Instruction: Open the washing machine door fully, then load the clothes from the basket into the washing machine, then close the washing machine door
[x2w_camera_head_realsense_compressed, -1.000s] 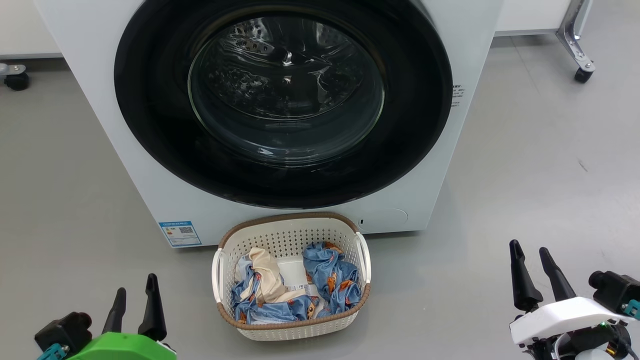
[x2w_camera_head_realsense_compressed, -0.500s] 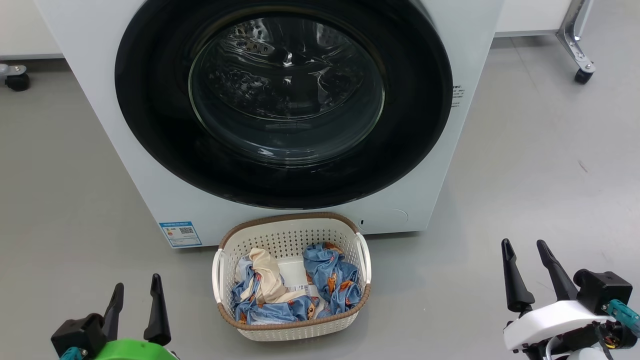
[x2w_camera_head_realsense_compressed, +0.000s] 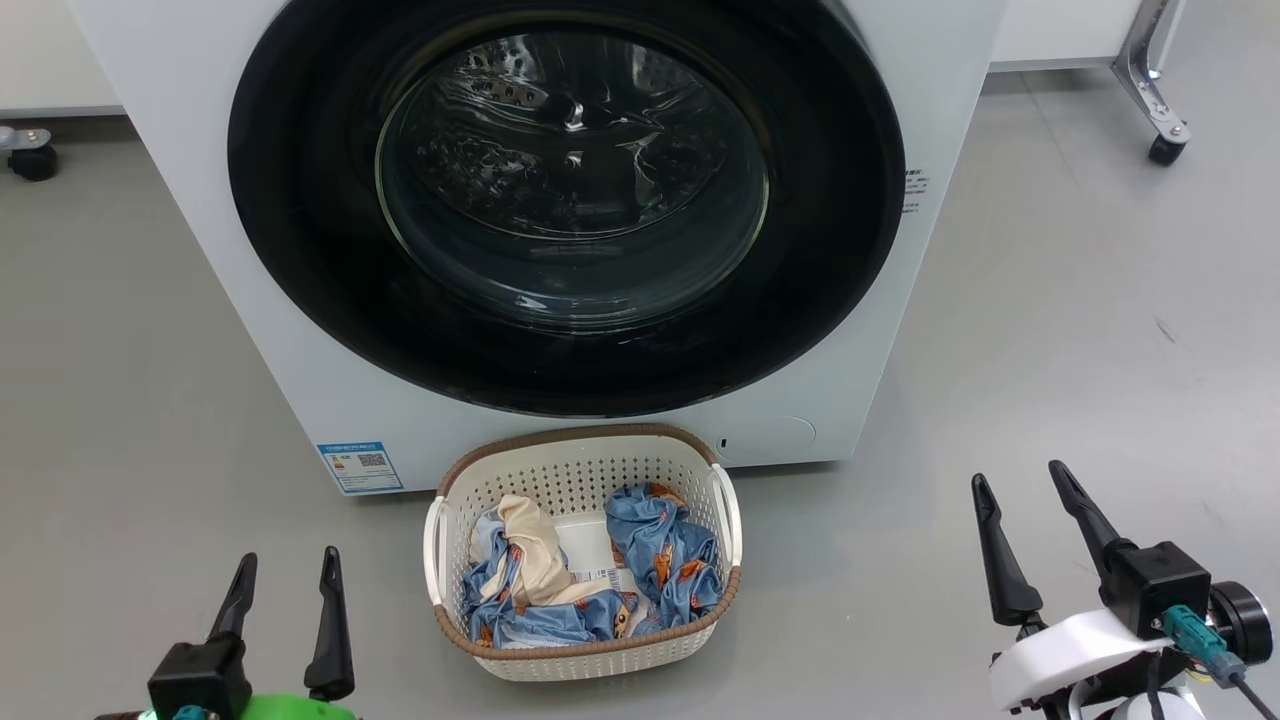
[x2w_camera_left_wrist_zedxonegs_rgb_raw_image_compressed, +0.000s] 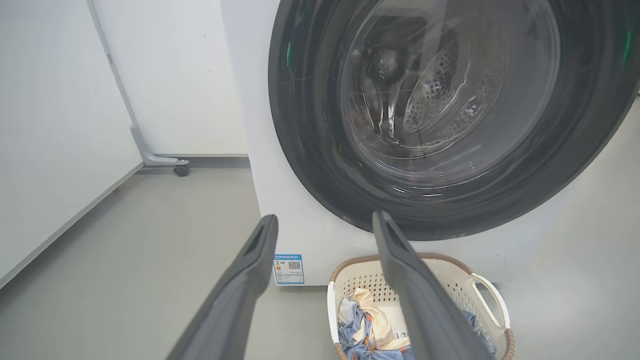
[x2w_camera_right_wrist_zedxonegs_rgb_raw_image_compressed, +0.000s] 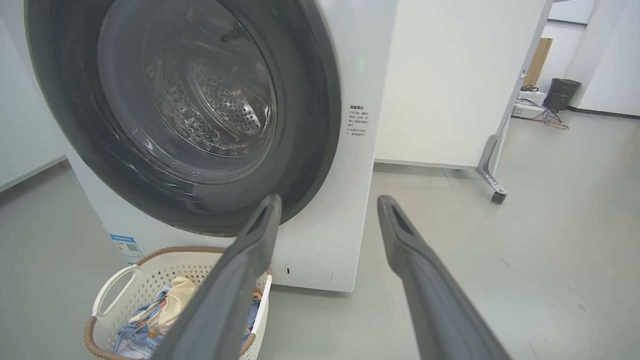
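Both grippers have shifted. Lower left, the left gripper (x2w_camera_head_realsense_compressed: 287, 558) sits spread and empty. Centre, the washing machine door (x2w_camera_head_realsense_compressed: 300, 200) is shut on the washing machine (x2w_camera_head_realsense_compressed: 330, 420); the clothes (x2w_camera_head_realsense_compressed: 655, 560) lie in the basket (x2w_camera_head_realsense_compressed: 560, 482) just below. Lower right, the right gripper (x2w_camera_head_realsense_compressed: 1017, 475), parted and empty, has edged up-left. No step is done yet.

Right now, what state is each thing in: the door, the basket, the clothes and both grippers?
door: shut.
basket: upright, loaded.
clothes: crumpled inside the basket.
left gripper: open, empty.
right gripper: open, empty.
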